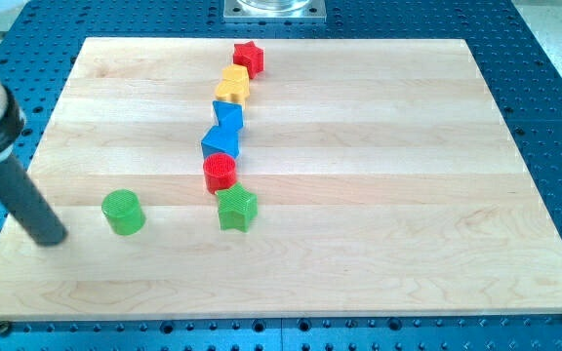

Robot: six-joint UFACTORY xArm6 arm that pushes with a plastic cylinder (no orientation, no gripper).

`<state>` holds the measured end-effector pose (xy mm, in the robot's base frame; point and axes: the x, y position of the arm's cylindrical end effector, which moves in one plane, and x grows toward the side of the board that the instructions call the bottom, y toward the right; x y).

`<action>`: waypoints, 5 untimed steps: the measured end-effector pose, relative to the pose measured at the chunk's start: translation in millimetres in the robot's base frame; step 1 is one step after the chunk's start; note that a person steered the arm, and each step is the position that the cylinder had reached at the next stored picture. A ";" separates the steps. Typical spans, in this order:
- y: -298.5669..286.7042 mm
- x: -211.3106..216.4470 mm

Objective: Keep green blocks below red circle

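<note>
My tip [51, 237] – bare rod, no end effector to clench – sat left of green plastic cylinder [122, 212]; green star block [236, 209] touched red plastic circle [220, 172] from below, likely placed per task.

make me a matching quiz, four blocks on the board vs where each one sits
Blocks:
1. red star
2. green cylinder
3. red circle
4. green star

Places:
A. just below the red circle, touching it
B. top end of the column of blocks
C. nearest my tip, on its right
D. between a blue block and the green star

Pairs: 1-B, 2-C, 3-D, 4-A
</note>
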<state>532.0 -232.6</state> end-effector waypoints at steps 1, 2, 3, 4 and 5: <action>71.3 -9.7; 93.4 -32.0; 94.8 -63.7; 112.4 -59.5; 130.2 32.5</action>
<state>564.5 -102.4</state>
